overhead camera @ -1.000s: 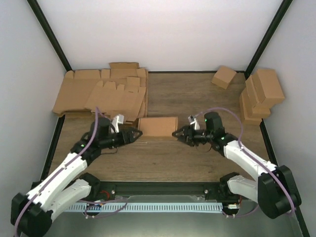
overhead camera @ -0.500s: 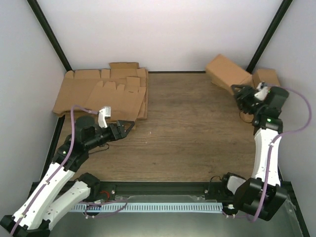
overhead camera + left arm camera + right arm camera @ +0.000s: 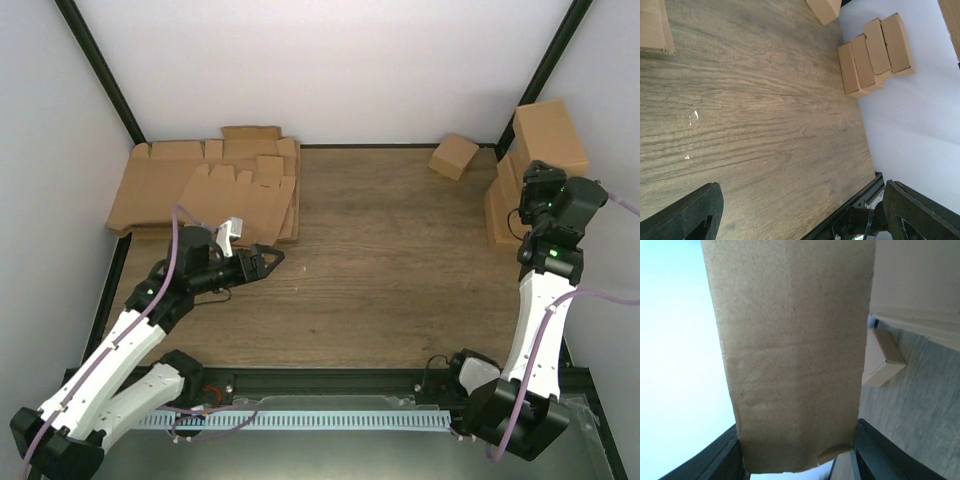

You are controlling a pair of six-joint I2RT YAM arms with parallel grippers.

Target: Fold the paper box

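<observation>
Overhead view of a wooden table [image 3: 400, 290] with two robot arms mounted at its near edge.

The right gripper [image 3: 538, 172] is raised at the far right, at about 2 o'clock from the table's middle. It is clamped on a folded brown box [image 3: 548, 132]. The box sticks out of the gripper toward 12 o'clock, and its far end lies near the dark corner post. In the right wrist view the box fills the space between the two dark fingers [image 3: 727, 457]. They press on its opposite sides near its lower end, and the box runs straight out in line with them.

A stack [image 3: 503, 200] of folded boxes leans at the right wall, at about 8 o'clock from the right gripper and just beside it. Whether the held box touches the stack cannot be told. A small box [image 3: 453, 156] lies tilted at the far edge of the table, at 9 o'clock from the held box and apart from it.

The left gripper [image 3: 268, 262] is held well above the table, at 9 o'clock from the table's middle, and points toward 3 o'clock. Its fingers are spread wide and hold nothing. In the left wrist view they appear only at the two bottom corners, with bare wood between them.

A pile of flat sheets [image 3: 205, 190] of cardboard fills the far left corner, at 11 o'clock from the left gripper. Its near edge is just beside the fingertips. The held box is well apart from the left gripper, across the table at 2 o'clock.
</observation>
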